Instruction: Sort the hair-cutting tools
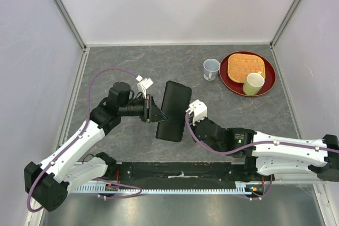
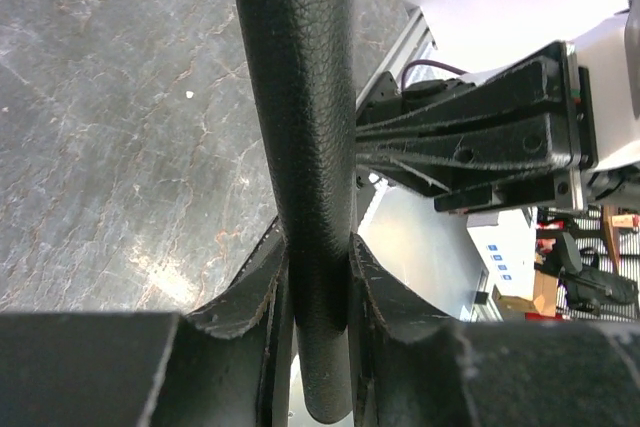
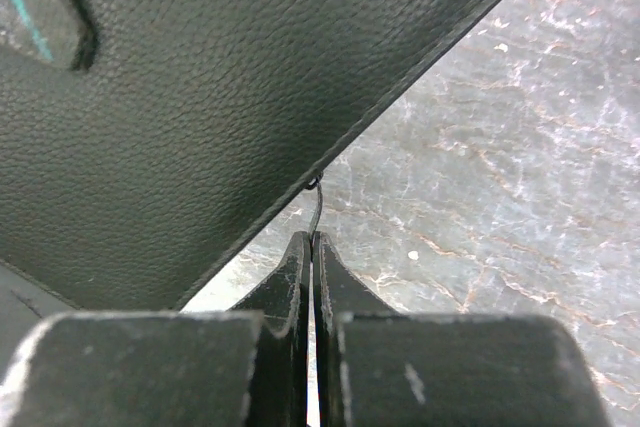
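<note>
Grey stone bench, white walls. Left fingers clamp a black case by its edge; right fingers pinch its thin pull. Combs and scissors are out of sight. Clear cup and red plate sit far right.

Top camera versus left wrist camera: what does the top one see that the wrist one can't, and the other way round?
Only the top view: the red plate with its woven mat and pale cup, and the clear cup. Only the left wrist view: the left gripper up close, clamping the black case by its edge, leathery grain showing. Both: the case, the grey table and the right gripper.
</note>
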Robot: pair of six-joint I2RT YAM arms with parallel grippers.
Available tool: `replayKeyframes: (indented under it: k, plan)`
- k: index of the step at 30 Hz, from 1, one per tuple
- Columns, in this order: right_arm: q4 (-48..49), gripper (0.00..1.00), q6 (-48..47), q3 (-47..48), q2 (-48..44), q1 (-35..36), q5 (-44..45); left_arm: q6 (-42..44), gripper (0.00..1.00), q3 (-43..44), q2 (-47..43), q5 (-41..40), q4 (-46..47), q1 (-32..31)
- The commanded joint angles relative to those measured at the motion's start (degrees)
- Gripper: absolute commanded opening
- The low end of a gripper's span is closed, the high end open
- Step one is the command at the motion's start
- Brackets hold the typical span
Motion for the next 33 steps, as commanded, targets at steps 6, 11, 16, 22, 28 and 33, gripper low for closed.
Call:
replayKeyframes:
  k: [6,11,16,22,28,33]
  plan:
    - [-0.87,0.0,-4.56,4.02,-5.68,-0.1,11.37,5.68,0.02,-1.86,-6.26,10.72,-2.34,-0.05]
    - [-1.13,0.0,-7.11,6.13,-6.03,-0.18,13.92,9.1,0.02,-3.43,-7.93,11.08,-4.45,-0.05]
    - [-0.17,0.0,-13.77,8.42,-5.33,-1.67,16.64,13.76,0.02,-4.85,-6.89,6.87,-4.37,-0.05]
    - [1.68,0.0,-19.59,12.46,-4.54,-11.14,7.61,18.24,0.02,-0.03,-3.98,0.63,-5.68,-0.05]
    - [1.42,0.0,-26.44,19.31,0.72,-17.84,0.48,23.25,0.02,7.18,0.41,-3.95,-11.22,-0.05]
    - [1.77,0.0,-33.81,24.41,4.86,-18.03,0.91,25.8,0.02,10.44,3.48,-3.07,-13.77,-0.05]
